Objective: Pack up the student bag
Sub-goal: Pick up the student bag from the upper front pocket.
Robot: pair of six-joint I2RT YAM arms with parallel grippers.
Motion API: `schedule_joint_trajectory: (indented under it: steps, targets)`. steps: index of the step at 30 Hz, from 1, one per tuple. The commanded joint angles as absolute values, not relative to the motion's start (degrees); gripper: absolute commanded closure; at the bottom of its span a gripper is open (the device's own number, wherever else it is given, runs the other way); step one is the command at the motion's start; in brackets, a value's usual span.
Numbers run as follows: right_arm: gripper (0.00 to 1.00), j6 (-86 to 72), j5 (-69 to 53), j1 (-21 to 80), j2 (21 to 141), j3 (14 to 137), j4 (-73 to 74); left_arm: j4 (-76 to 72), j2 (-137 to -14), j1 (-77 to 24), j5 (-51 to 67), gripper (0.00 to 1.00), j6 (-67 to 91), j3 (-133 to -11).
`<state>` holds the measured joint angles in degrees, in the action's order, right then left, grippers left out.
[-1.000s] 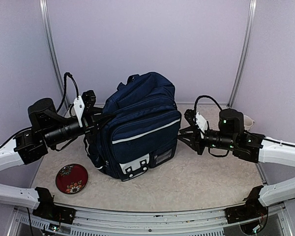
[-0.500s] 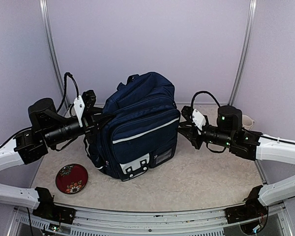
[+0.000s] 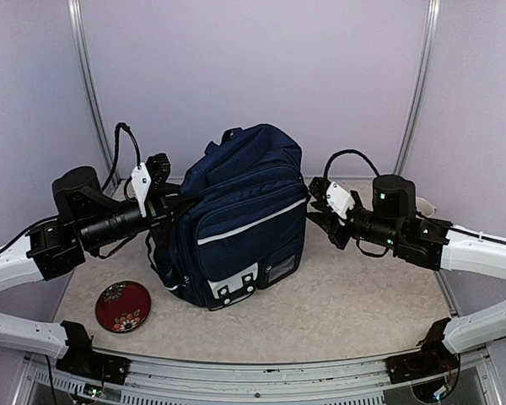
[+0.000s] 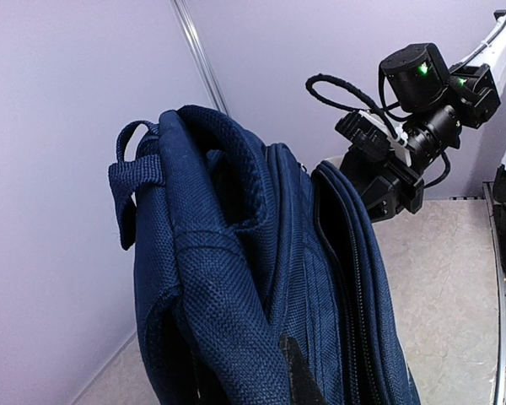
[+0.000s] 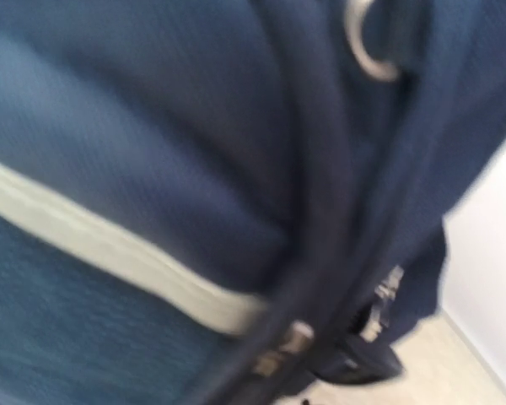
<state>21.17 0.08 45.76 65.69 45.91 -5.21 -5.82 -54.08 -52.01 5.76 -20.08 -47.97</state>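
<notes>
A small red dish [image 3: 123, 306] with flowers painted on it lies on the pale surface [image 3: 346, 304], near the front on the left side. It lies apart from everything else. Just above it, the left arm [image 3: 84, 228] reaches across toward the middle. The left end effector [image 3: 170, 209] is right up against the left side of the student bag [image 3: 244, 211], and its fingers are pressed together. It is too dark there to tell if any cloth is caught between them. The student bag stands up tall in the middle of the surface. It is dark blue, with a thin white stripe [image 3: 253, 224] across its front and a white patch [image 3: 232, 287] with small square marks near the bottom. From the left wrist camera, you can see a carry loop [image 4: 135, 173] at the top of the bag and the zip lines running down its side. On the right, the right arm [image 3: 455, 249] reaches in, and the right end effector [image 3: 314, 213] sits right at the bag's right edge. I cannot tell if its fingers are spread or pinching. The right wrist camera is blurry and shows blue cloth, a pale stripe and a metal ring [image 5: 367, 42].
</notes>
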Motion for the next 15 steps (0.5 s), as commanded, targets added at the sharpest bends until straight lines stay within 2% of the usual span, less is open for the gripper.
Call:
schedule_joint_trajectory:
  steps: [1,15]
  targets:
    - [0.75,21.8,5.5,45.7,63.9,46.4,-4.1,-3.3,-54.0,-52.6,5.5,1.00,-21.6,-49.1]
    - [0.64,21.8,-1.9,45.8,63.9,42.0,-6.6,-2.6,-53.2,-53.0,4.9,1.00,-21.5,-49.3]
